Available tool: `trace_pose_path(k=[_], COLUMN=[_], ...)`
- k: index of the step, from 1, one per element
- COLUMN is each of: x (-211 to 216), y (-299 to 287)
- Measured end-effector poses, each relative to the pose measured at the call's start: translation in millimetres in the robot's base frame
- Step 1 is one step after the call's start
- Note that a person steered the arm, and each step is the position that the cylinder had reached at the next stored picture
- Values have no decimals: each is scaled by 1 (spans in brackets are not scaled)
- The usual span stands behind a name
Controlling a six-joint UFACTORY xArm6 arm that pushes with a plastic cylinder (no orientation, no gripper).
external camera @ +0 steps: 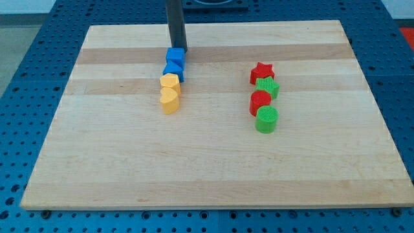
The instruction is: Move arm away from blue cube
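Observation:
The blue cube (175, 56) sits near the view's top, left of centre, on the wooden board (129, 162). My tip (179, 50) stands right at the cube's upper edge, touching or nearly touching it. Directly below the cube lies a second blue block (173, 70) of irregular shape. Below that come a yellow hexagonal block (170, 82) and a yellow heart-shaped block (169, 99), all packed in one column.
On the view's right another column holds a red star (262, 72), a green star-like block (267, 87), a red block (260, 101) and a green cylinder (266, 120). Blue perforated table surrounds the board.

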State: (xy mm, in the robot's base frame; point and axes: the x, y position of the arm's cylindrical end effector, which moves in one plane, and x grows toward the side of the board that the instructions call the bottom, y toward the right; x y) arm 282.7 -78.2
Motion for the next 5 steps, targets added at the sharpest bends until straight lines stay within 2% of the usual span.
trace_pose_path(k=[3, 5], x=[0, -15], y=[1, 66])
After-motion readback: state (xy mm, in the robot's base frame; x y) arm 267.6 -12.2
